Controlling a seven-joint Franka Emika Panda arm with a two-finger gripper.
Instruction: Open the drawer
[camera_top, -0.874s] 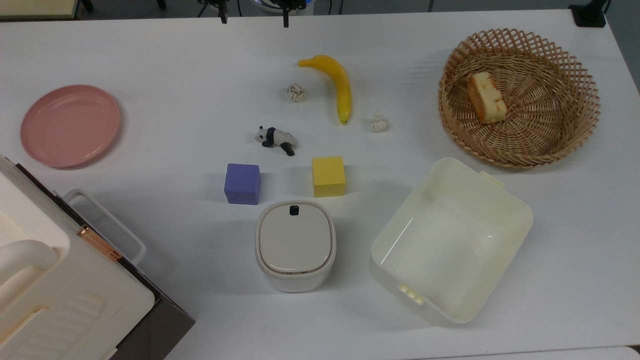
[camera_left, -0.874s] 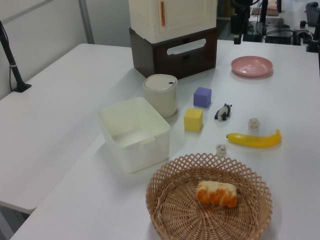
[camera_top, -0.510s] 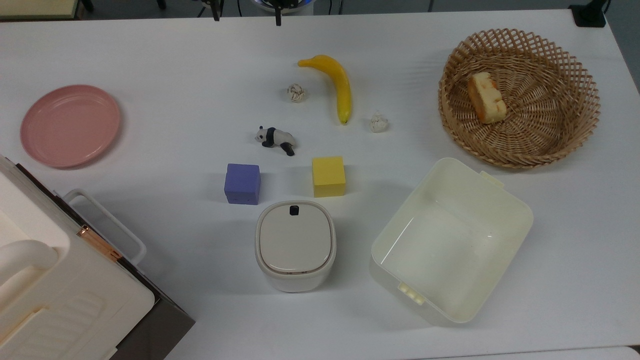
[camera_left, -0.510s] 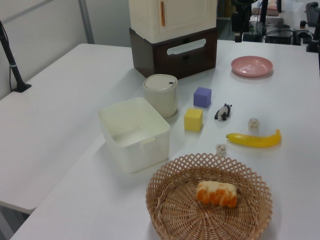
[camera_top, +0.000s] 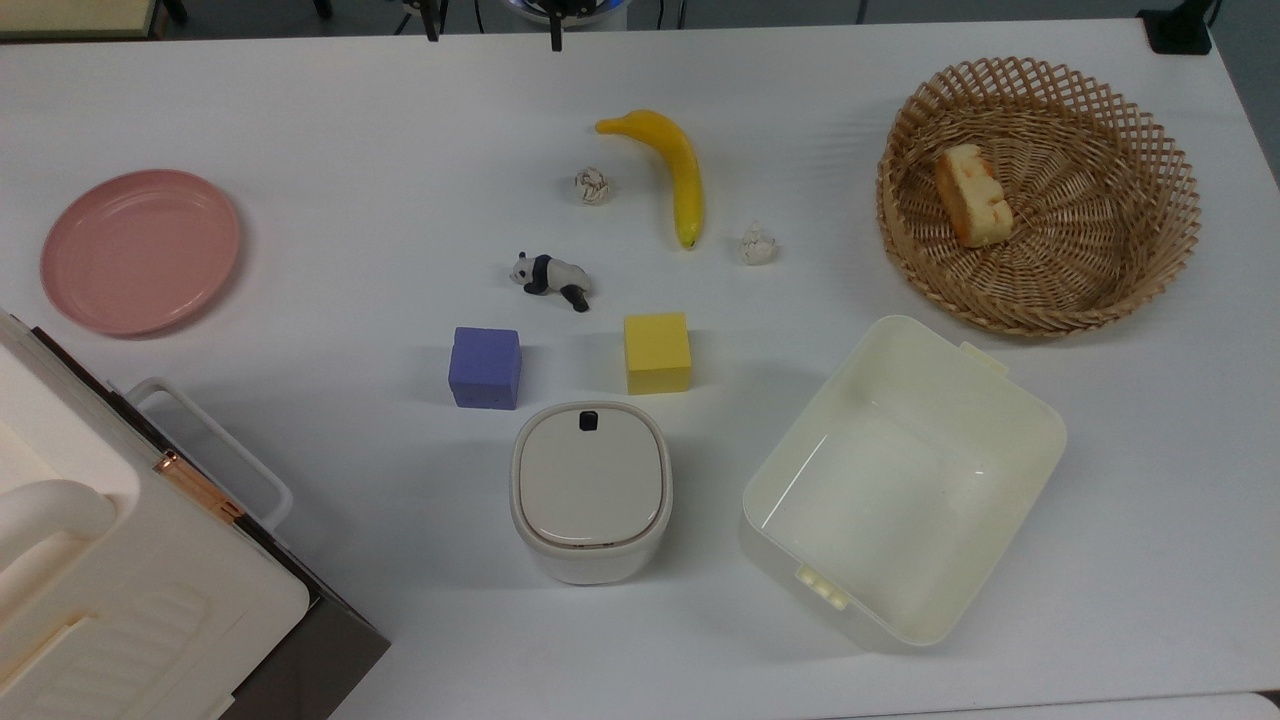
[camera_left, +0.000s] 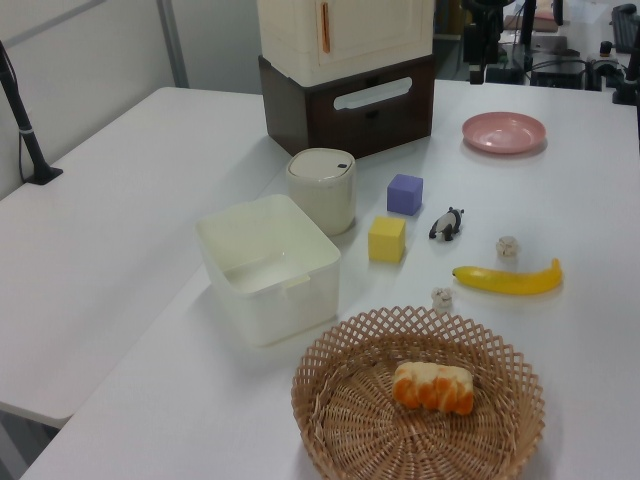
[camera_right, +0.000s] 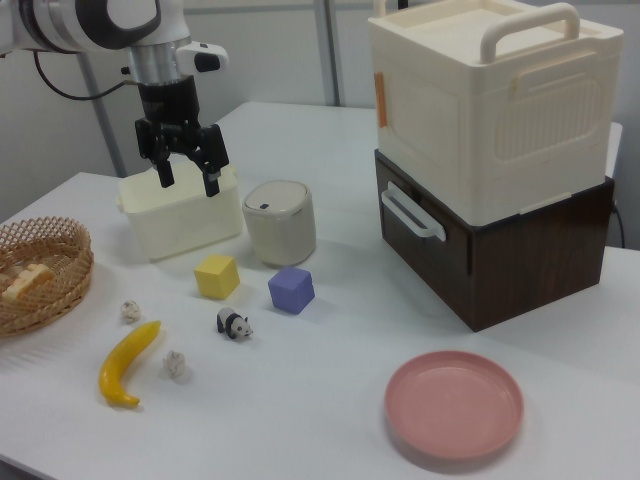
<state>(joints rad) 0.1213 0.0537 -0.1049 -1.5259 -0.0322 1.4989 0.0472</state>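
The two black fingers (camera_right: 188, 172) are seen spread apart, holding nothing, high above the table's edge on the robot's side. The drawer (camera_right: 470, 250), dark wood-grained with a white loop handle (camera_right: 411, 214), is shut beneath the ribbed cream cabinet (camera_right: 490, 100) at the right view's right, on the smooth white surface (camera_right: 330, 370).

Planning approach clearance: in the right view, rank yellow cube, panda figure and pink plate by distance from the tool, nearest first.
Tool hangs open above the table at the right view's upper left.
1. Panda figure: nearest to it, on the robot's side of the cube.
2. Yellow cube: farther off, past the panda.
3. Pink plate: far off at the right view's lower right.
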